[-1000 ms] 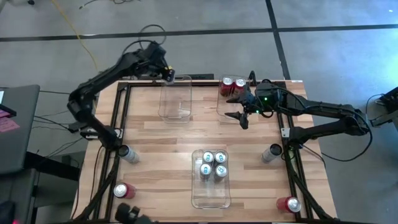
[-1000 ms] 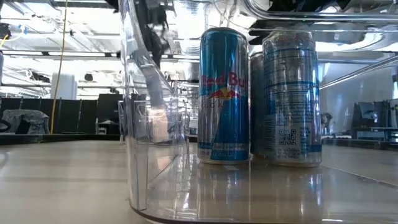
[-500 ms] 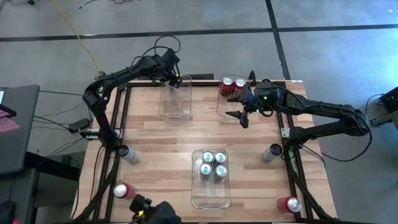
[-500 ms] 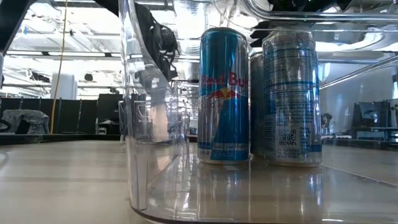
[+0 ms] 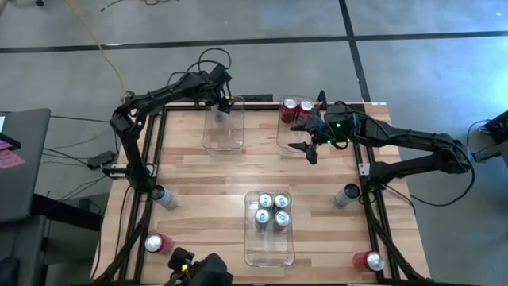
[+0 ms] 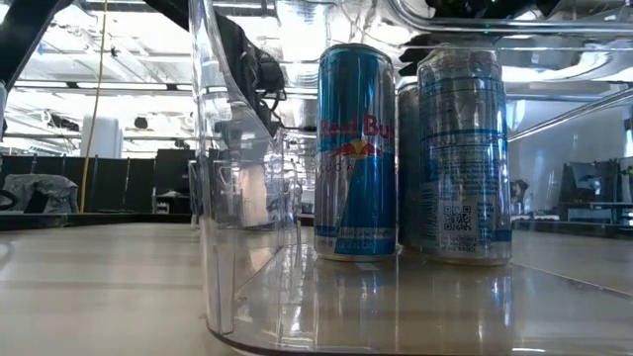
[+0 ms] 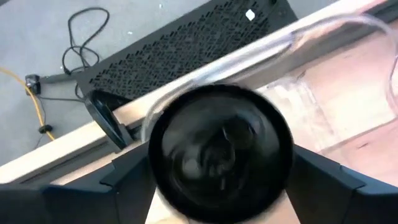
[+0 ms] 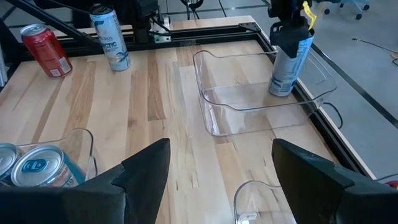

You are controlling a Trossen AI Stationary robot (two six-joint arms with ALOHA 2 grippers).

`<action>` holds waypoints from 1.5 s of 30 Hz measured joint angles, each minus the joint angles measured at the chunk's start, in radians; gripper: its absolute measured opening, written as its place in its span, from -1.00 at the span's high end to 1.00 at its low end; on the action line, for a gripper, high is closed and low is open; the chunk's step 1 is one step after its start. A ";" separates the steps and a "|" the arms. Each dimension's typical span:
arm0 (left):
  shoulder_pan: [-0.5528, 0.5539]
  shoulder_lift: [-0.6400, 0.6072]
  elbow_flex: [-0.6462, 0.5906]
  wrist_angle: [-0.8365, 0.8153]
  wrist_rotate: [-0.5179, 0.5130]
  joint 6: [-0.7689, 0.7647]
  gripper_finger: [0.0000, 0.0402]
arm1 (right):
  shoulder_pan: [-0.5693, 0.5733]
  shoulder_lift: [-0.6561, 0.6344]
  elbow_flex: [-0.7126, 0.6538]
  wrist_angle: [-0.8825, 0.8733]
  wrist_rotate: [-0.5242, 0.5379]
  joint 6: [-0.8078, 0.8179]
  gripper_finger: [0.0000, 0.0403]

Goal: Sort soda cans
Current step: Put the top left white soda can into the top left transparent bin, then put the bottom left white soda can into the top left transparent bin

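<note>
Soda can [image 8: 287,61] stands between left gripper's [image 8: 289,30] parted fingers.

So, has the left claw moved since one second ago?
Yes. In the high view the left claw has shifted to the right and toward the table's middle, so it is now over the far end of the clear bin, open around a can standing in it.

Left pincer [image 5: 221,102] reaches down; right pincer [image 5: 304,137] hovers, fingers spread
</note>
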 joint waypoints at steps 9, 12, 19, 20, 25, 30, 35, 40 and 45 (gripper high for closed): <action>0.003 -0.001 0.004 -0.005 -0.007 -0.001 -0.62 | 0.001 0.000 0.000 0.000 0.000 0.000 -0.49; 0.003 -0.004 0.036 -0.039 -0.006 0.013 -0.62 | 0.001 0.000 0.000 0.000 0.000 0.000 -0.49; -0.010 -0.086 0.091 -0.059 -0.048 0.043 -0.63 | 0.001 0.000 0.000 0.001 0.000 0.001 -0.49; -0.012 -0.106 0.094 -0.059 -0.058 0.049 -0.63 | 0.001 0.000 0.000 0.001 0.000 0.001 -0.49; -0.032 -0.233 0.073 -0.062 -0.119 0.061 -0.63 | 0.001 0.000 0.000 -0.005 0.005 0.016 -0.49; -0.093 -0.383 -0.020 -0.048 -0.157 0.110 -0.63 | 0.001 0.000 0.000 -0.009 0.009 0.027 -0.49; -0.198 -0.559 -0.172 -0.058 -0.152 0.083 -0.63 | 0.001 0.000 0.000 -0.023 0.015 0.051 -0.49; -0.356 -0.716 -0.273 -0.175 -0.046 0.050 -0.63 | 0.001 0.000 0.000 -0.025 0.035 0.057 -0.49; -0.526 -0.808 -0.275 -0.365 0.035 -0.004 -0.63 | 0.001 0.000 0.000 -0.023 0.036 0.079 -0.49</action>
